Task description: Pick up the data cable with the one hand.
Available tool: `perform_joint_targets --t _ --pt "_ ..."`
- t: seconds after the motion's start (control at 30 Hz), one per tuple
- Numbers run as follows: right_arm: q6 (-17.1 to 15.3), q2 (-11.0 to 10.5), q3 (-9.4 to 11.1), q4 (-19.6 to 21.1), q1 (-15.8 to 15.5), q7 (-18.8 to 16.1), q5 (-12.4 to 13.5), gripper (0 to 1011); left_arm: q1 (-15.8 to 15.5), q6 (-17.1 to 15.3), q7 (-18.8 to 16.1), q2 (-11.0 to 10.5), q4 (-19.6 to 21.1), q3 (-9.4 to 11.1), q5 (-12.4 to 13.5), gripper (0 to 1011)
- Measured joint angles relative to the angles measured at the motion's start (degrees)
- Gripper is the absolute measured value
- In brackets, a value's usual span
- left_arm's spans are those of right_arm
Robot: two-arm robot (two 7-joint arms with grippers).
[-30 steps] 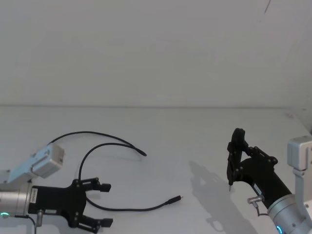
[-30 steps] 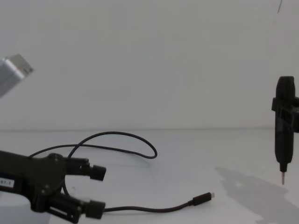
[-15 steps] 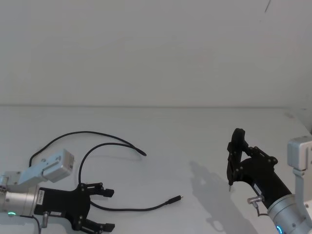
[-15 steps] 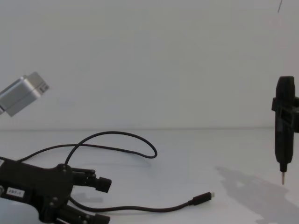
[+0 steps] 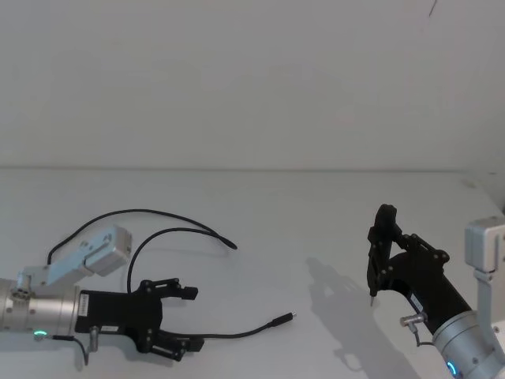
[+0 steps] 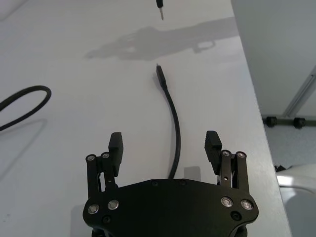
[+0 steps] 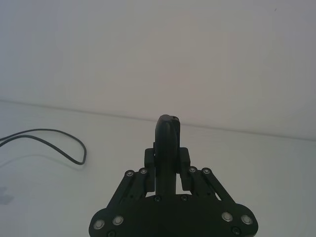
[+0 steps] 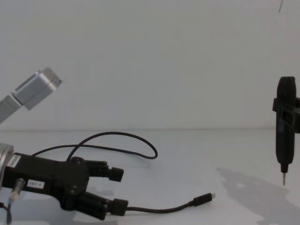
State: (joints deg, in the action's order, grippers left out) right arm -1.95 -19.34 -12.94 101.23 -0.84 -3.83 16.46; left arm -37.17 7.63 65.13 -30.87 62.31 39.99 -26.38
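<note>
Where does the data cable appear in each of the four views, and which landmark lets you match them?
Head view: data cable lower left, plug towards centre.
Left wrist view: data cable runs out between the open jaws of the left gripper.
Right wrist view: data cable, one loop beside the pen-shaped tool.
Chest view: data cable lower centre-left, plug pointing right.
Shared landmark: the pen-shaped tool, beyond the plug.
</note>
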Motion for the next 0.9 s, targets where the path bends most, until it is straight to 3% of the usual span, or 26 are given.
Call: perform_joint_targets --t 0.47,0.9 --pt "0.0 0.0 0.0 0.0 0.0 0.0 0.0 279 -0.4 -1.5 -0.9 1.9 -0.9 0.3 -1.8 1001" --pt "0.0 0.0 0.0 0.0 0.0 0.0 0.0 279 -0.9 -2.5 -1.1 2.3 -1.0 1.2 -2.3 1001"
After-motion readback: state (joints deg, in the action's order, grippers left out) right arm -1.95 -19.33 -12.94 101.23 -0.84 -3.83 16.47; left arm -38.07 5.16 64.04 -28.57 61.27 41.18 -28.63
